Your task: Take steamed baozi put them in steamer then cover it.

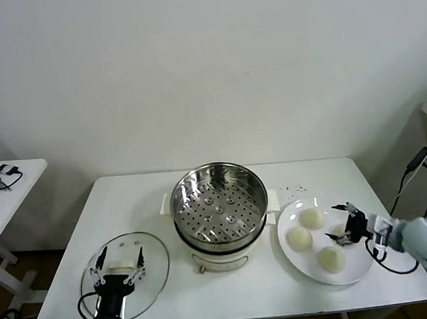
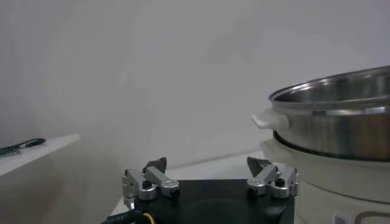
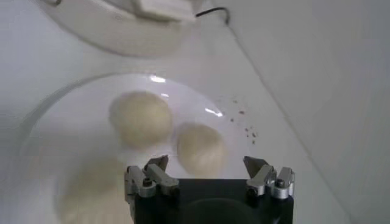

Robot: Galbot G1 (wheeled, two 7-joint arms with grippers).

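Observation:
The steamer (image 1: 219, 203), a shiny perforated steel basket on a white pot base, stands mid-table with nothing in it. It also shows in the left wrist view (image 2: 341, 122). Four cream-white baozi lie on a white plate (image 1: 359, 270) to its right: one (image 1: 312, 218), another (image 1: 300, 239), a third (image 1: 331, 259), and a fourth (image 1: 340, 231) beneath my open right gripper. My right gripper (image 1: 342, 224) is low over the plate. In the right wrist view (image 3: 207, 165) a baozi (image 3: 201, 148) lies just ahead of it. The glass cover (image 1: 152, 271) lies flat at front left. My left gripper (image 1: 120, 266) is open over its cream handle.
A white side table (image 1: 9, 190) with small items stands at far left. Dark specks (image 1: 293, 190) lie on the table behind the plate. A black cable (image 1: 414, 166) hangs at the right edge. The wall is close behind the table.

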